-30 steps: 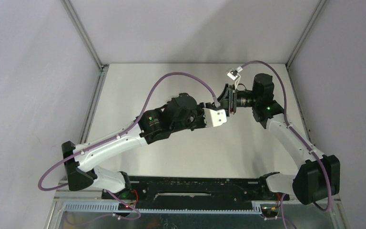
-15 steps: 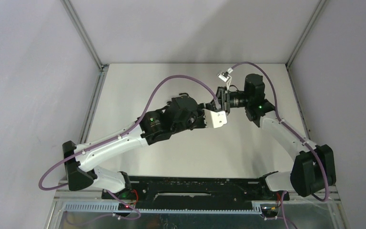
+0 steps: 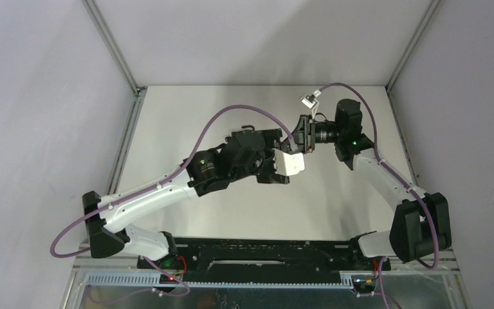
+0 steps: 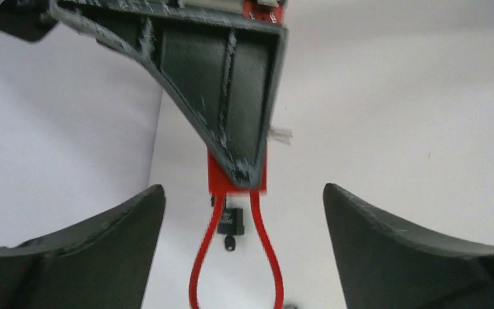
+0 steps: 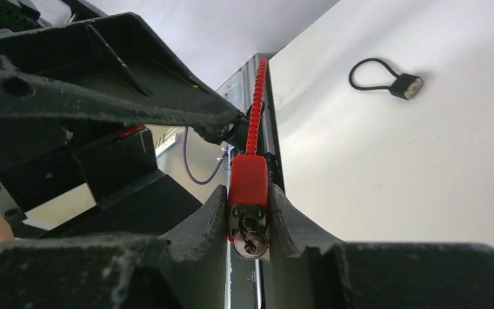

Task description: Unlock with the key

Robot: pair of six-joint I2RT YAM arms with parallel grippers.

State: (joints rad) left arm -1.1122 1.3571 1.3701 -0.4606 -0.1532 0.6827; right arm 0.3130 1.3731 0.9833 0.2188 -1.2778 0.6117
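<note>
A red cable lock (image 5: 249,180) is clamped between the fingers of my right gripper (image 5: 249,193), its silver keyhole face (image 5: 251,241) turned toward the right wrist camera. From the left wrist view, the lock's red body (image 4: 215,180) shows under a right finger and its red cable loop (image 4: 199,264) hangs below. My left gripper (image 4: 243,188) stands wide open around the loop, touching nothing. Past the loop lies a small black block with a round piece (image 4: 230,222); I cannot tell whether it is the key. In the top view the two grippers (image 3: 282,158) (image 3: 305,134) meet above mid-table.
A black cable lock (image 5: 389,80) lies on the white table (image 5: 424,161), also visible as a thin loop (image 3: 247,127) beside the left arm. Purple cables (image 3: 231,109) arch over both arms. Grey walls and aluminium posts (image 3: 112,45) close in the table.
The right gripper closed on the red lock and shifted slightly left. The left gripper's jaws then sprang wide open, and it drew back a little.
</note>
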